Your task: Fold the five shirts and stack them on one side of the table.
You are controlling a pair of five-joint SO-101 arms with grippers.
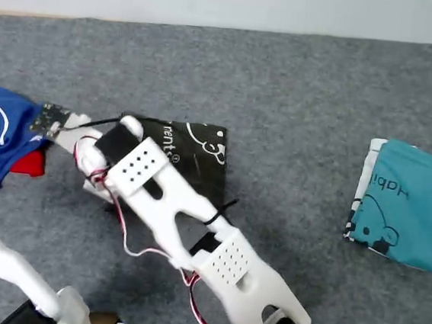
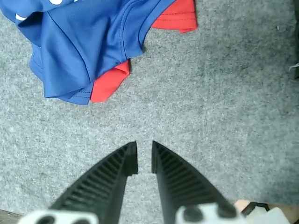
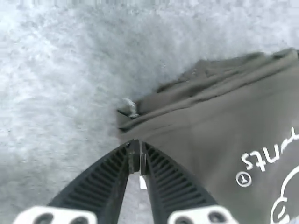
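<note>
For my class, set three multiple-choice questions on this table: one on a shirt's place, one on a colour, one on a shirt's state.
1. In the high view, the teal shirt lies at: A the right edge; B the centre; C the left edge.
2. The shirt beneath the blue shirt is: A yellow; B red; C white.
3. The blue shirt is: A folded flat; B crumpled; C rolled up tight.
Answers: 1 A, it sits far right; 2 B, the red shirt pokes out under its hem; 3 B, its cloth lies bunched.
</note>
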